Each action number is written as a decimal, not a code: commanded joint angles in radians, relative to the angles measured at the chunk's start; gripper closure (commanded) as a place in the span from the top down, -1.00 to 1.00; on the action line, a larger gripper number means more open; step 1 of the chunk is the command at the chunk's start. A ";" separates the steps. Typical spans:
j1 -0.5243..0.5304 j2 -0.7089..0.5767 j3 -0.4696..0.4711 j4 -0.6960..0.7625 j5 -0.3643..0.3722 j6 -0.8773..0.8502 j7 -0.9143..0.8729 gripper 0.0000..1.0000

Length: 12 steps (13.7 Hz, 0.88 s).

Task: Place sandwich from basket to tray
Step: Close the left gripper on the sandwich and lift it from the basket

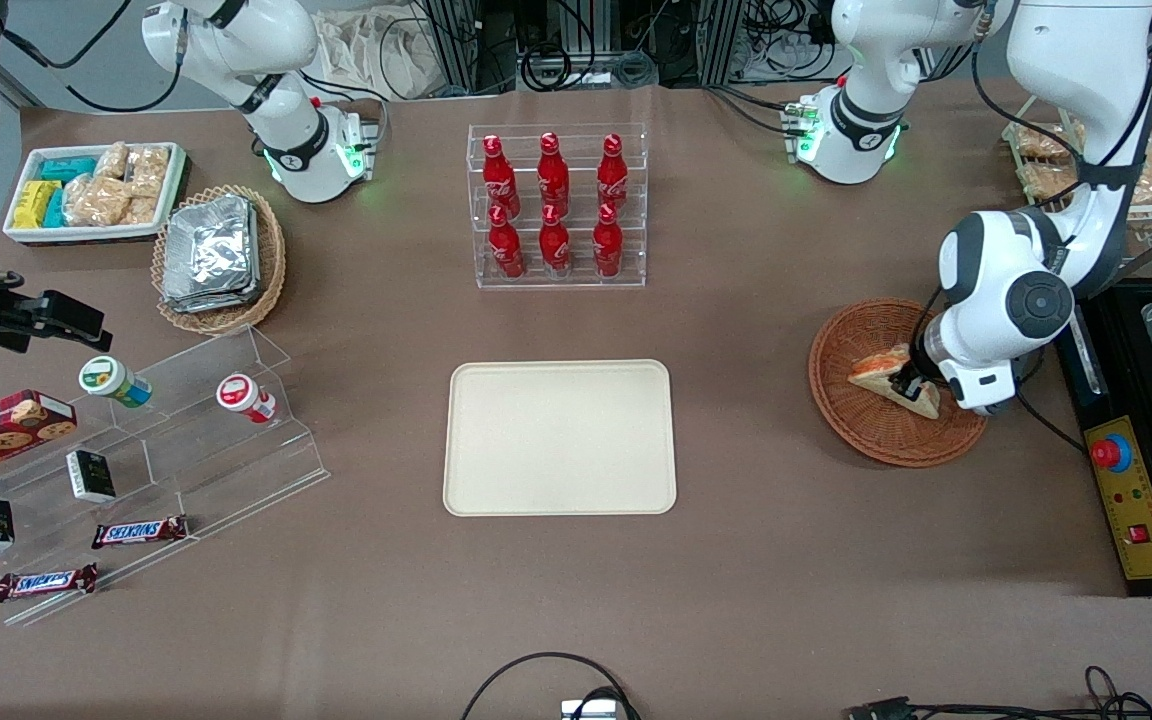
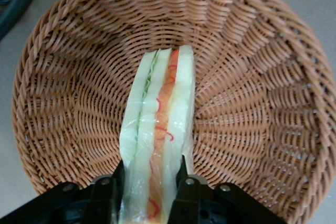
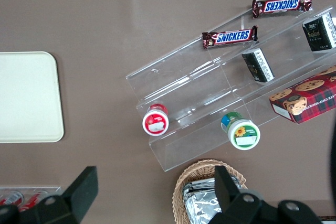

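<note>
Gripper [image 2: 152, 190] around one sandwich [image 2: 157, 145], one basket [image 2: 252, 77]

Sandwich in the basket, tray bare

The claw [image 2: 151, 190] pinches the wrapped sandwich [image 2: 157, 145] inside the reddish wicker basket [image 1: 871, 440], orange and green filling edge up; the cream tray [image 1: 559, 437] lies flat mid-tabletop, well apart.

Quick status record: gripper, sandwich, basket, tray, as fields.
gripper: down in the basket, one finger on each side of the sandwich, touching it
sandwich: in the basket, filling edge facing the wrist camera
basket: toward the working arm's end of the table, beside the tray
tray: nothing on it, nearer the front camera than the bottle rack
</note>
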 commanded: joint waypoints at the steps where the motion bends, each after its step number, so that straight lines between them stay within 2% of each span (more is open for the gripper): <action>1: 0.003 -0.022 -0.005 0.088 0.011 -0.124 -0.008 -1.00; 5: -0.017 -0.021 -0.028 0.317 0.011 -0.364 0.008 -1.00; 7: -0.032 -0.019 -0.062 0.415 0.011 -0.479 0.143 -1.00; 9: -0.036 -0.013 -0.140 0.492 -0.002 -0.577 0.366 -1.00; 12: -0.037 0.023 -0.259 0.567 -0.090 -0.576 0.518 -1.00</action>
